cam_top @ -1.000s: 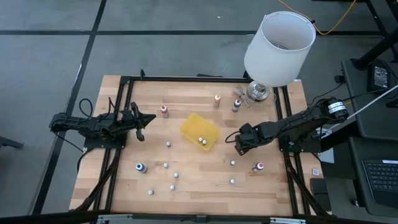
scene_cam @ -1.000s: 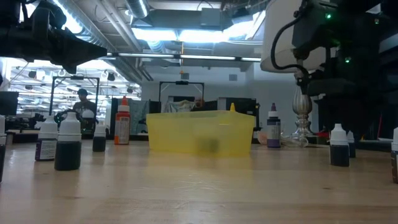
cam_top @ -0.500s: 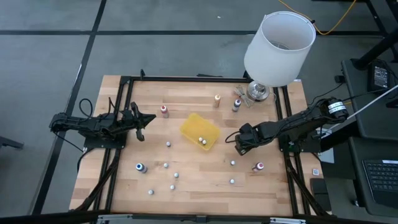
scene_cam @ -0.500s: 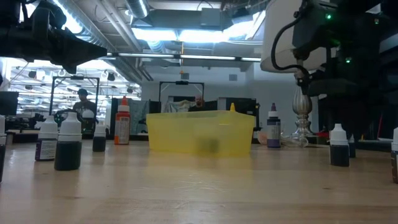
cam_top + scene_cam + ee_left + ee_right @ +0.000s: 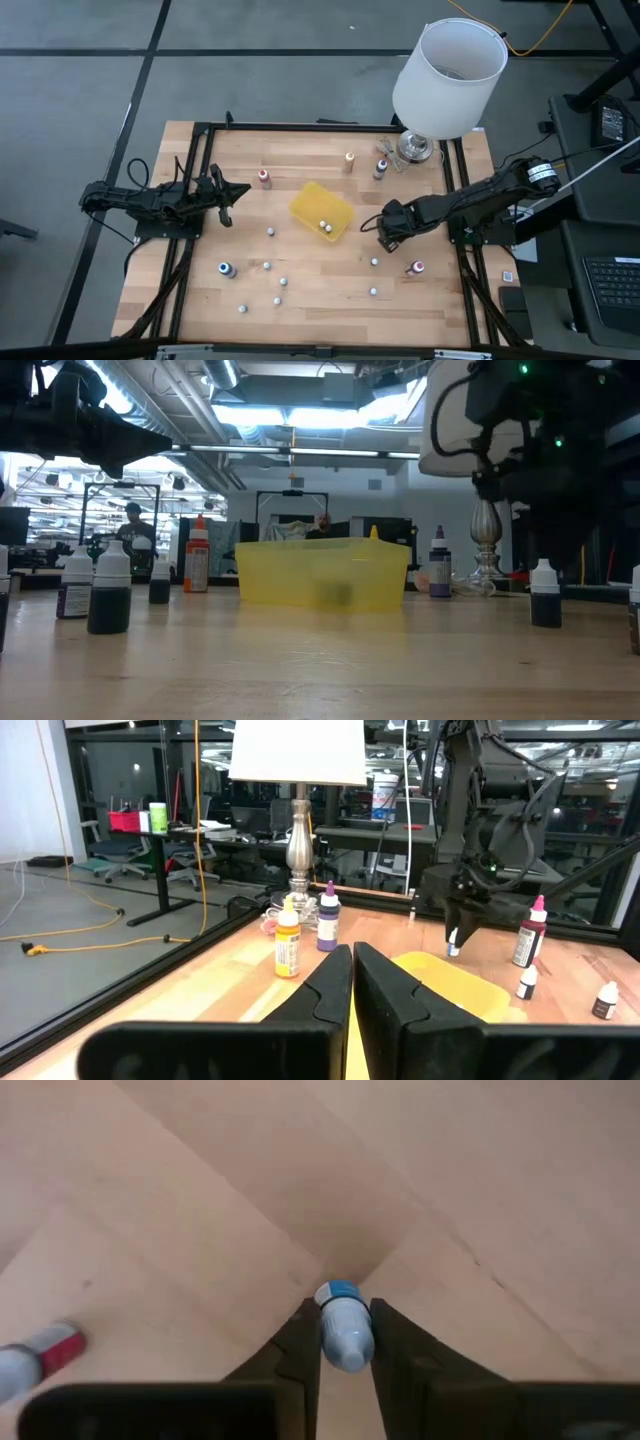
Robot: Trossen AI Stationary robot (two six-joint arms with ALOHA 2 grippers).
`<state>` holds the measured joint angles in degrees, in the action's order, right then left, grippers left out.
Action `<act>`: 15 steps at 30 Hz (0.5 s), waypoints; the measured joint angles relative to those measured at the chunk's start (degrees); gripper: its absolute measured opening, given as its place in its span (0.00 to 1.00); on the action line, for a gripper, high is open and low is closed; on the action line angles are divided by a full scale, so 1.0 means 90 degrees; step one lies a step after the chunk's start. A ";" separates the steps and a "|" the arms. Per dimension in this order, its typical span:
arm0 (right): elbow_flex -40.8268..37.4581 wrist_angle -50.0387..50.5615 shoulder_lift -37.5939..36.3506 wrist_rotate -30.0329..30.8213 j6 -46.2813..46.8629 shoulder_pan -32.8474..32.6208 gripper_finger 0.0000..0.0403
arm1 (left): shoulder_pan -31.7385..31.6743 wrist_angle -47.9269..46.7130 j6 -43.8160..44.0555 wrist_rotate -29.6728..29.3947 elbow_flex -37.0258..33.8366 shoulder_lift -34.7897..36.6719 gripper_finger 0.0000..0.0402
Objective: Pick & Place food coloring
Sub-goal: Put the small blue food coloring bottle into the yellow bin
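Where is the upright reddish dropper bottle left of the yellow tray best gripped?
On its straight-sided body, just below the tapering cap. The reddish dropper bottle stands upright with bare wood around it, apart from the yellow plastic tray, so a claw could likely descend from above with a finger on either side. The left claw is nearest.

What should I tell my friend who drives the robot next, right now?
Right gripper: shut on a small dropper bottle with a whitish cap and a blue label, held above the wooden table, beside the flat yellow square tray.
Left gripper: shut, empty, waiting at the table's left edge.
Done: two bottles sit in the tray.
Left: drop the held bottle in, then fetch the many bottles scattered across the table.
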<state>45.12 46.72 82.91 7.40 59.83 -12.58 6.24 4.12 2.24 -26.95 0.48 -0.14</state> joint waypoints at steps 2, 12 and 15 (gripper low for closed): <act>0.0239 0.0269 0.0000 0.0004 -0.0223 0.0000 0.19 | 0.0000 0.0000 0.0000 0.0000 0.0001 0.0000 0.03; 0.1676 0.1478 0.0048 0.0055 -0.1414 0.0009 0.17 | 0.0002 0.0000 0.0000 0.0001 0.0002 0.0000 0.02; 0.2189 0.1872 0.0211 0.0049 -0.1741 0.0053 0.18 | 0.0001 0.0000 0.0000 -0.0001 0.0000 0.0000 0.03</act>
<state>64.82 63.57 84.82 7.84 44.17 -12.10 6.25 4.12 2.24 -26.96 0.48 -0.14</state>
